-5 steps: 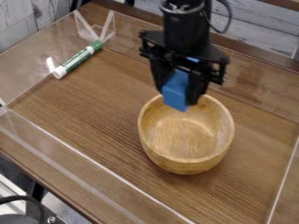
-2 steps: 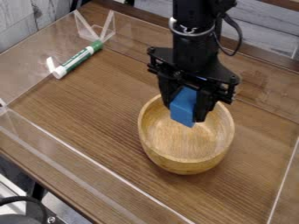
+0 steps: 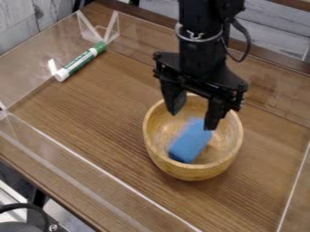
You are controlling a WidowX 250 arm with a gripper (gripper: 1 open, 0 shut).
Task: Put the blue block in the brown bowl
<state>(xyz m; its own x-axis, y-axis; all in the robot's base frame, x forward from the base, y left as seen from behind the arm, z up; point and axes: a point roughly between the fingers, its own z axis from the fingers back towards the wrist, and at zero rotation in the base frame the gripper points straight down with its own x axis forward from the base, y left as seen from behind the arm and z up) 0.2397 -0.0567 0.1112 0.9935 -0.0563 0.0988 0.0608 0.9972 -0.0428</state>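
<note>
The gripper (image 3: pixel 198 111) hangs over the bowl (image 3: pixel 193 139), pointing straight down, its two fingers spread wide and holding nothing. The arm's upper part is cut off by the top edge. One block (image 3: pixel 190 142) (blue, tilted) lies inside the one bowl, below the fingers. One marker (image 3: pixel 76 61) lies well apart at ten o'clock on the table (image 3: pixel 85 109).

One block (image 3: pixel 190 142), one bowl (image 3: pixel 157 145), one marker (image 3: pixel 75 62)
</note>
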